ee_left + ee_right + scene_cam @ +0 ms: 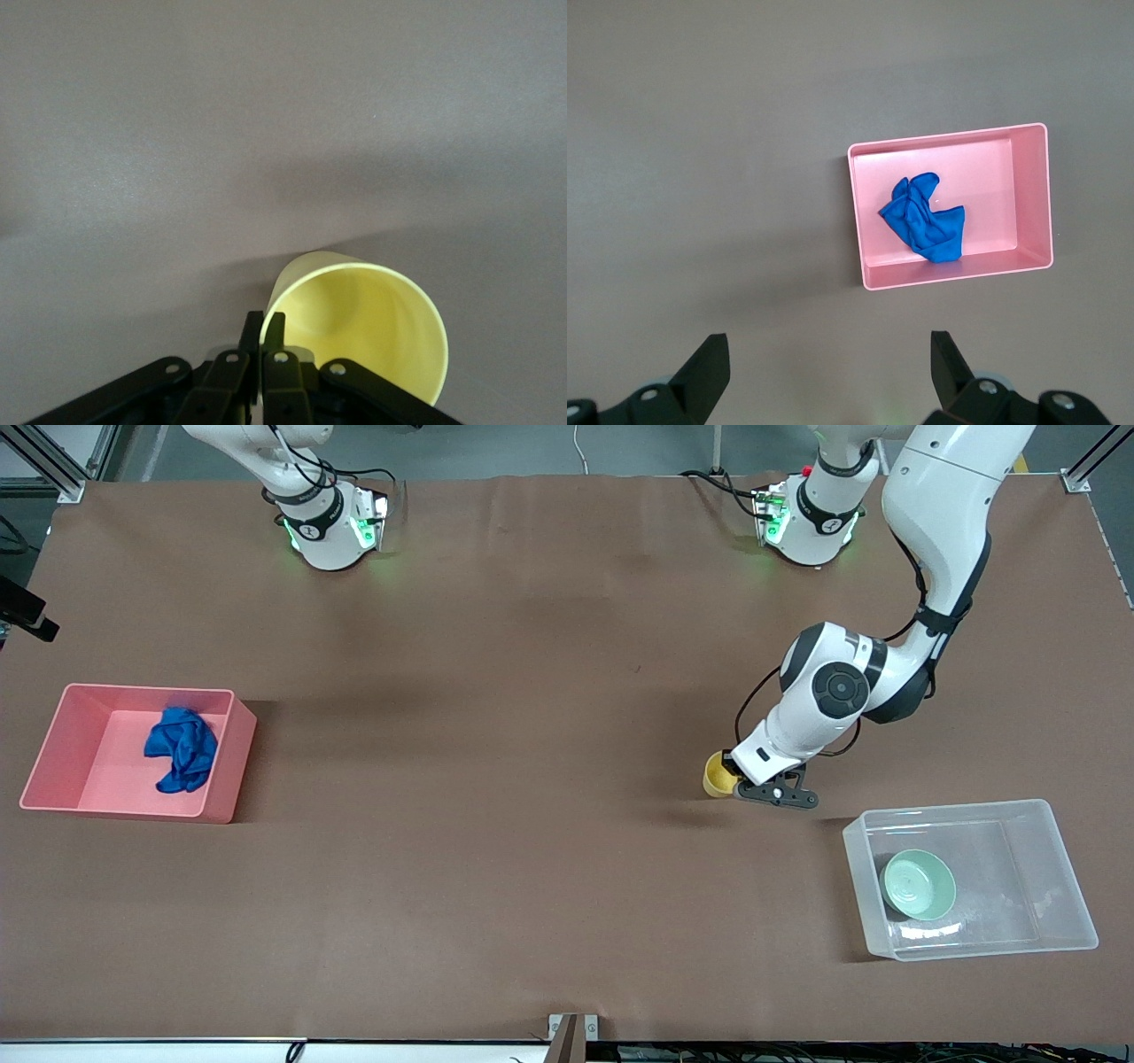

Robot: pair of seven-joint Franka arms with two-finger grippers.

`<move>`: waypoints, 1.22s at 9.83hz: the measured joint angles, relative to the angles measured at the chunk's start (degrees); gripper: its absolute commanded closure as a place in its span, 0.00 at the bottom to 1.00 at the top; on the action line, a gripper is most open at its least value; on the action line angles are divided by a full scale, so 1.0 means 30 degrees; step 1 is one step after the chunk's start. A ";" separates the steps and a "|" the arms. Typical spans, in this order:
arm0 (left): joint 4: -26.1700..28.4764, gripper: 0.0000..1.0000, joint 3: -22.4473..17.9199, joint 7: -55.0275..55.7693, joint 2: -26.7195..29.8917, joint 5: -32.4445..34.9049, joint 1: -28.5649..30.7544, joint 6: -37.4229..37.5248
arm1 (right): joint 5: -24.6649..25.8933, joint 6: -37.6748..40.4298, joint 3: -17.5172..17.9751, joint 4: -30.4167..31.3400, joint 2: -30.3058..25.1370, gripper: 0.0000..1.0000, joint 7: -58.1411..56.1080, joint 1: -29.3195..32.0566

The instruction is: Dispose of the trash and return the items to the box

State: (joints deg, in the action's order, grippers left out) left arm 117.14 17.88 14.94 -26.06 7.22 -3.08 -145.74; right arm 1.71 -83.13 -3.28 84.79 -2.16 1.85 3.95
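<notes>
My left gripper (732, 781) is shut on the rim of the yellow cup (716, 773), one finger inside the wall and one outside. The left wrist view shows the cup (363, 328) with its mouth toward the camera, pinched between the fingers of that gripper (263, 332), low over the brown table. The mint-green bowl (920, 883) lies in the clear box (1063, 850), which stands nearer the front camera than the cup. The blue rag (182, 748) (923, 217) lies crumpled in the pink bin (53, 744) (1028, 195). My right gripper (830, 363) waits high over the table, open and holding nothing.
The pink bin stands at the right arm's end of the table and the clear box at the left arm's end. Bare brown tabletop (496, 797) stretches between them. Both robot bases (332, 531) (811, 522) stand along the edge farthest from the front camera.
</notes>
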 measured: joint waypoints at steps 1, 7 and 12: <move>-0.0149 1.00 -0.0008 0.0000 0.0057 0.0041 0.0104 -0.0098 | 0.0000 0.0014 0.0000 -0.0001 0.0000 0.00 0.0000 0.0000; -0.7913 1.00 -0.0094 -0.5837 0.1107 0.0151 0.4139 0.9203 | -0.0001 0.0093 0.0009 -0.0011 0.0001 0.00 -0.0001 -0.0007; -1.5113 1.00 -0.0519 -1.0547 -0.4839 0.0152 0.6340 1.0747 | -0.0001 0.0170 0.0008 -0.0017 0.0003 0.00 -0.0001 -0.0012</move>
State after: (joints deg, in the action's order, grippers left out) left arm 71.80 16.32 -16.70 -40.58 7.68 15.94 -113.49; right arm 1.71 -82.62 -3.26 84.74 -2.15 1.84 3.91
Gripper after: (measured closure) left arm 0.974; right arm 0.000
